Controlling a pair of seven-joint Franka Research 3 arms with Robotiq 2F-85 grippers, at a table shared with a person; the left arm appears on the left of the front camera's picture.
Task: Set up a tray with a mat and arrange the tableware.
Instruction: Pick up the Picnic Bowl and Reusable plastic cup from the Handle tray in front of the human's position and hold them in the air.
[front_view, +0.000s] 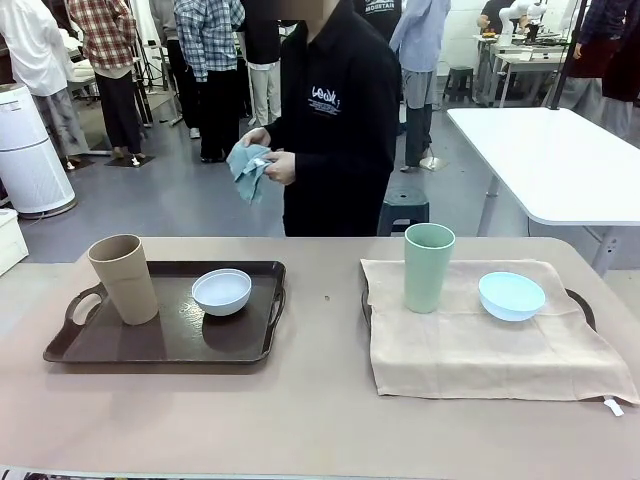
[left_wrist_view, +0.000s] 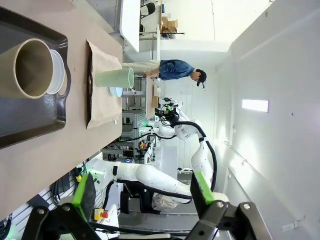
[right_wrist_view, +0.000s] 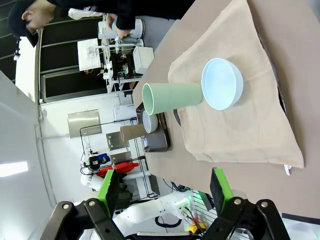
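A dark brown tray (front_view: 150, 340) on the table's left holds a tan cup (front_view: 123, 278) and a white bowl (front_view: 222, 291). To the right, a beige mat (front_view: 480, 345) covers a second tray (front_view: 585, 306), with a pale green cup (front_view: 429, 266) and a light blue bowl (front_view: 511, 295) standing on it. My left gripper (left_wrist_view: 142, 192) is open and empty, well back from the tan cup (left_wrist_view: 30, 67) and the white bowl (left_wrist_view: 59, 72). My right gripper (right_wrist_view: 165, 189) is open too, hanging off the mat (right_wrist_view: 240, 125) with the green cup (right_wrist_view: 172, 97) and blue bowl (right_wrist_view: 222, 83).
A person in black stands at the table's far side, holding a teal cloth (front_view: 248, 168) in both hands. Behind are a stool (front_view: 405, 208), a white table (front_view: 560, 160) and other people. Bare tabletop lies between the trays and along the front edge.
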